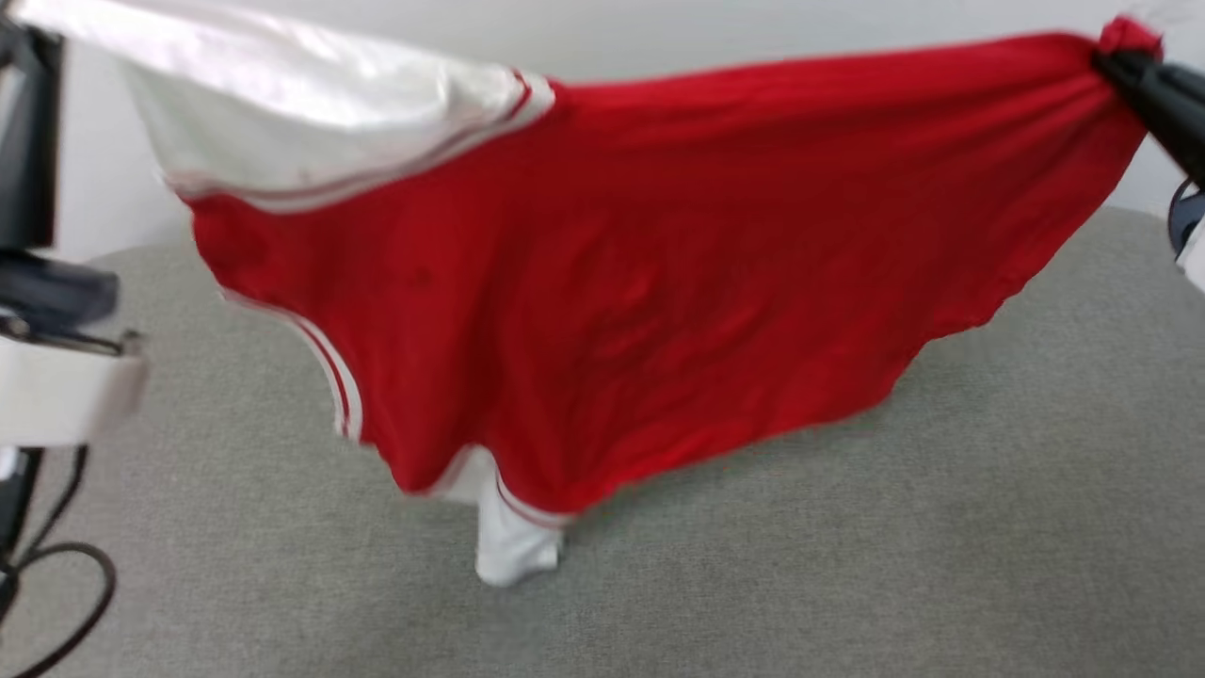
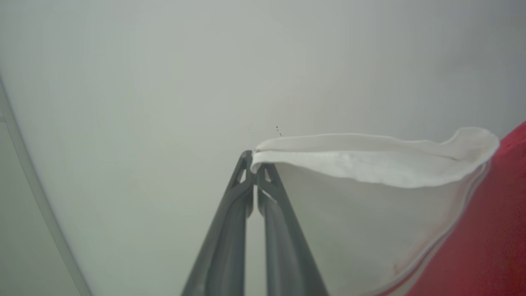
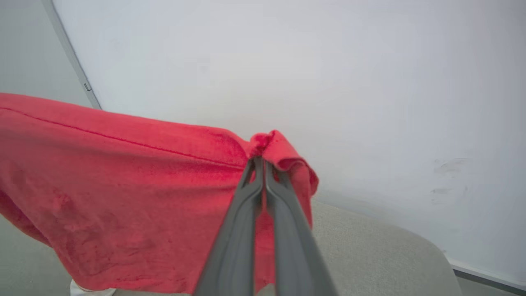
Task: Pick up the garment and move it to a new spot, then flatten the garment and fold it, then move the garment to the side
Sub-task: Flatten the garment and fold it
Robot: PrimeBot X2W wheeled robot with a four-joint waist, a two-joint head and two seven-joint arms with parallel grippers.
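The garment [image 1: 659, 282] is a red jersey-style shirt with white short sleeves and thin red-and-white striped trim where the white meets the red. It hangs in the air, stretched sideways like a banner above the grey fabric-covered desk [image 1: 941, 565], its top edge pulled nearly straight and the red body sagging in soft folds below. The head view is slightly blurred.

Counted: 1 garment, 2 white sleeves, 2 grippers. The upper sleeve [image 1: 329, 113] spreads out at the top left of the head view. The lower sleeve [image 1: 513, 546] dangles from the bottom of the red cloth as the lowest part; whether its tip touches the desk I cannot tell.

The left gripper [image 2: 254, 160] has its 2 dark fingers pressed together, pinching the folded edge of the white sleeve right at the tips, against a plain pale wall [image 2: 164, 61]. The right gripper [image 3: 259, 160] is likewise closed tight, with a bunched corner of red cloth clamped between its fingertips; in the head view it [image 1: 1106, 61] shows at the upper right, gathering the red fabric into radiating creases. A dark cable [image 1: 66, 603] loops at the lower left.
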